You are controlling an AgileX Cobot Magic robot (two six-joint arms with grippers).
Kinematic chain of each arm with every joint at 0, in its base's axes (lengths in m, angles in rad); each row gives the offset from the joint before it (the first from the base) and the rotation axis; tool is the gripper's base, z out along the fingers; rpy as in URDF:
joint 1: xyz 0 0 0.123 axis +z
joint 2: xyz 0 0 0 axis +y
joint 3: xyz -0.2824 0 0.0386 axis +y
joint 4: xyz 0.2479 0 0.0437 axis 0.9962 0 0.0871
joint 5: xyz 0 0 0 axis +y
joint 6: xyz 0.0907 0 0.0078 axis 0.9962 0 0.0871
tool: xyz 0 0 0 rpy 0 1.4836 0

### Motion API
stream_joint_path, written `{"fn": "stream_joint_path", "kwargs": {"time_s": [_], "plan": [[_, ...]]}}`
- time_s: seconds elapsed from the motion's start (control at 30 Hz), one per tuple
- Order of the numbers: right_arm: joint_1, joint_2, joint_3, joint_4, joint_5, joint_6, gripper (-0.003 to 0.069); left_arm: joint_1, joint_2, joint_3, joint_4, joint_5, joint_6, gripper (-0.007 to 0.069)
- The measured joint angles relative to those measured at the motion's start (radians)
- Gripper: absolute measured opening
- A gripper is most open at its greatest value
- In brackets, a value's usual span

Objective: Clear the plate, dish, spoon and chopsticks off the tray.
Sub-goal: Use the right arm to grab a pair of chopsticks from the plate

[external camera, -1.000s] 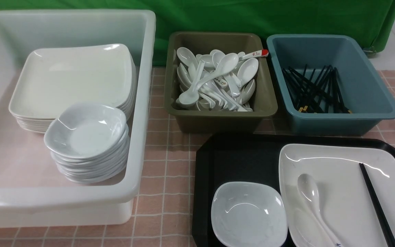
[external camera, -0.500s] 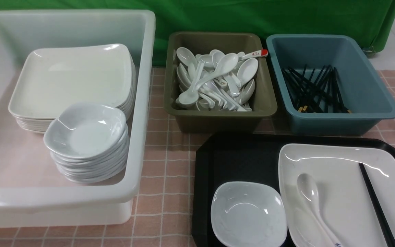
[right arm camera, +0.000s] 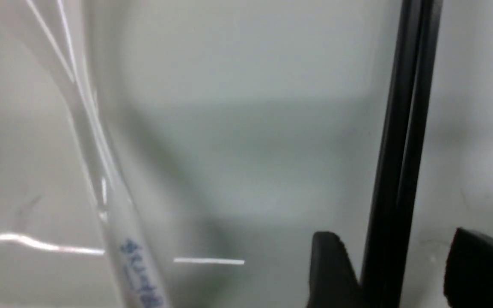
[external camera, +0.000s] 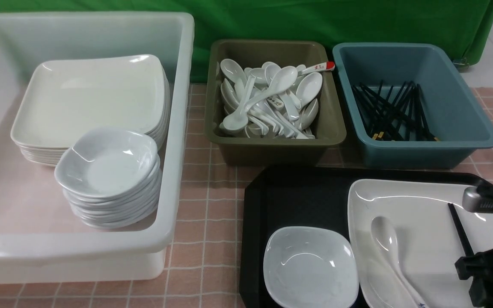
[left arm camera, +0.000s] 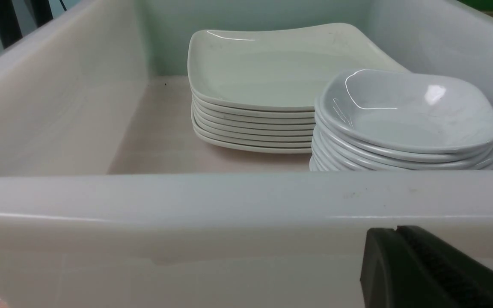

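Note:
The black tray [external camera: 298, 192] lies at the front right. On it are the small bluish-white dish [external camera: 310, 267] and the large white plate [external camera: 422, 205]. The spoon [external camera: 390, 252] and the black chopsticks [external camera: 458, 229] lie on the plate. My right gripper [external camera: 482, 278] hangs low over the plate's right side. In the right wrist view it [right arm camera: 398, 239] is open, one finger on each side of the chopsticks [right arm camera: 405, 128], and the spoon's blue-printed handle [right arm camera: 135, 256] lies off to one side. My left gripper [left arm camera: 396, 233] is shut and empty, close to the white tub's near wall.
A big white tub [external camera: 178, 128] at the left holds a stack of plates [external camera: 88, 98] and a stack of dishes [external camera: 107, 164]. Behind the tray stand an olive bin [external camera: 272, 147] of spoons and a blue bin [external camera: 464, 119] of chopsticks.
My right arm has come into the front view at the lower right, over the plate and chopsticks. Everything on the tray lies where it was.

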Motion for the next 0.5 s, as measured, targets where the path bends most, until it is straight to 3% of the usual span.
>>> {"fn": "stream_joint_path", "kwargs": {"time_s": [0.2,0.37,0.5], "plan": [[0.0,0.106,-0.019,-0.032,-0.014,-0.001,0.039,0.0,0.0,0.0,0.0,0.0,0.0,0.0022],[0.0,0.123,-0.039,-0.035,0.013,-0.022,0.0157,0.0,0.0,0.0,0.0,0.0,0.0,0.0022],[0.0,0.09,-0.107,-0.009,0.118,-0.053,0.0166,0.0,0.0,0.0,0.0,0.0,0.0,0.0022]]}}
